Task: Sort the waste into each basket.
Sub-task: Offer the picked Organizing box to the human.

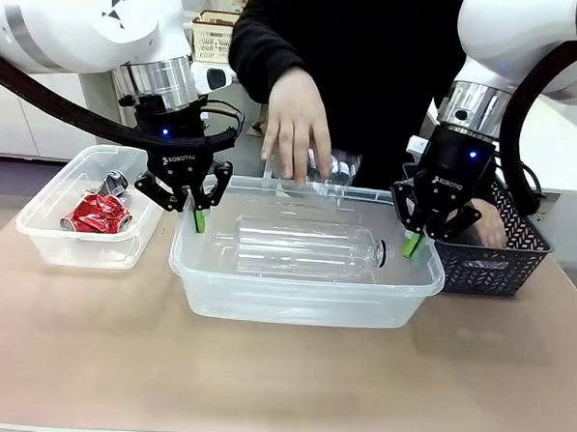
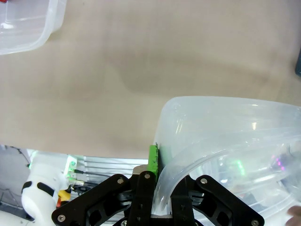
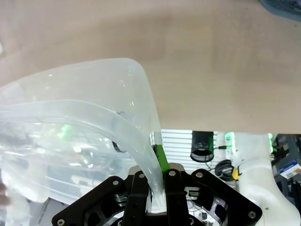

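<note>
Clear plastic dominates the middle of the desk: a wide tub is held up above it with each robot arm clamped on 1 of its short ends. The left end effector has its green pads closed over the tub's left rim, and the left wrist view shows that rolled rim pinched between the fingers. The right end effector is closed the same way on the right rim, confirmed in the right wrist view, where the rim runs down into the closed fingers. Holding both ends at once looks like a way to keep the tub level and steady, probably to carry or tip it as a pair; which of the 2 I cannot tell.

Inside the tub lies 1 clear bottle on its side, cap end toward the right, ribbed and nearly see-through. A person's hand hangs over the tub's far rim, just above a second clear bottle, as if dropping it in or steadying it.

To the left stands a small clear tub, apart from the wide one. It holds a crushed red can and a crushed silver can just behind it. On the far right sits a dark lattice basket.
</note>
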Robot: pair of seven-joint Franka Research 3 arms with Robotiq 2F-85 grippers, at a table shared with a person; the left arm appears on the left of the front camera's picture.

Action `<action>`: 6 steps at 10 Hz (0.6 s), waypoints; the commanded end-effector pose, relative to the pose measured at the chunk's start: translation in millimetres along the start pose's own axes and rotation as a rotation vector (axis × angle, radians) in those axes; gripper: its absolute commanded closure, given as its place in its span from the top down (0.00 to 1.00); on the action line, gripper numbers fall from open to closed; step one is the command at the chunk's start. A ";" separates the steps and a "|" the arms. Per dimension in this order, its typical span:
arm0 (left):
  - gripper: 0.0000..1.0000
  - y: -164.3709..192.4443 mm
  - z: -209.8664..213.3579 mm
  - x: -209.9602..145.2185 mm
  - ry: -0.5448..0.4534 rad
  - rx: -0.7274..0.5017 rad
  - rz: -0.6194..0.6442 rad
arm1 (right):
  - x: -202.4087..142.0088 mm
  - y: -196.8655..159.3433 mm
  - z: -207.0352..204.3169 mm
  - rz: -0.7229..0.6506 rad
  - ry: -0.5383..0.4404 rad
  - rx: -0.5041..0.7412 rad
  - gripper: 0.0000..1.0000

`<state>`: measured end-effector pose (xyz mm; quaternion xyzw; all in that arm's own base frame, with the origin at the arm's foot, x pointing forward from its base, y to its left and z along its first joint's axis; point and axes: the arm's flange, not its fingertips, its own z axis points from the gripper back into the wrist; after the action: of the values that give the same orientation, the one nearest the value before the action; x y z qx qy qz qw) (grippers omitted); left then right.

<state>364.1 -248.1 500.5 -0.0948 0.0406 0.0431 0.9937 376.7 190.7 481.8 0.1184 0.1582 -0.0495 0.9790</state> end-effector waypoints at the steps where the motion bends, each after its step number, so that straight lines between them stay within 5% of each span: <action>1: 0.00 9.2 1.1 0.6 -0.009 0.001 0.037 | 1.9 -2.1 6.9 -0.028 0.006 0.024 0.00; 6: 0.00 9.2 1.1 0.6 -0.009 0.001 0.037 | 1.9 -2.1 6.9 -0.028 0.006 0.024 0.00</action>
<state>364.1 -248.1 500.5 -0.0948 0.0406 0.0431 0.9937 376.7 190.7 481.8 0.1184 0.1583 -0.0495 0.9790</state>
